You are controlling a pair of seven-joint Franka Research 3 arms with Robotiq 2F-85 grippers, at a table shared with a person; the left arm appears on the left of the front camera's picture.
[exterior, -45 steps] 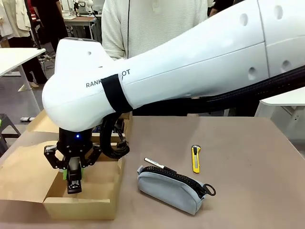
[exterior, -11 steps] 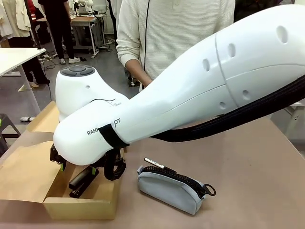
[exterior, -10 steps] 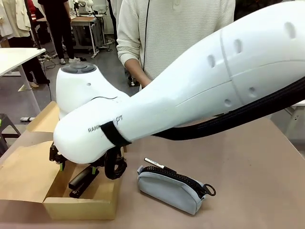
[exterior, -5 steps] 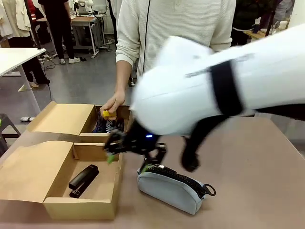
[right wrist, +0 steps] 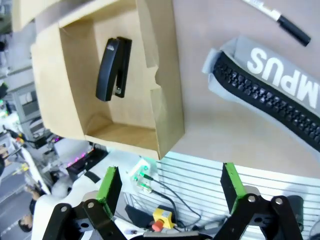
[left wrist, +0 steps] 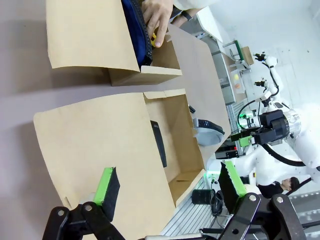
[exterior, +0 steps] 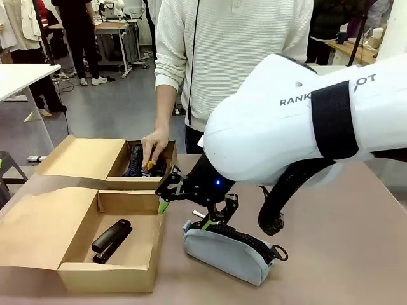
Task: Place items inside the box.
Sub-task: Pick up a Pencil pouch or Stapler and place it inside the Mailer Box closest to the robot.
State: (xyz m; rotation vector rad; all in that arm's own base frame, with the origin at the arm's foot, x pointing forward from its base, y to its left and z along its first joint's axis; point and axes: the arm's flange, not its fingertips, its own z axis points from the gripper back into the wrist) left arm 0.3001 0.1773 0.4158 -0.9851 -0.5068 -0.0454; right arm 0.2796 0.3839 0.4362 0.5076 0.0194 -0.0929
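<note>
Across the brown surface, the big cardboard box sits open at the left. The right fingers hang spread wide and empty well clear of the grey CAMPUS pouch. The left fingers, also wide and empty, hover over the box flap. One black stapler lies inside the box. The white marker lies beside the pouch. A person's hand holds the yellow utility knife in the smaller box.
</note>
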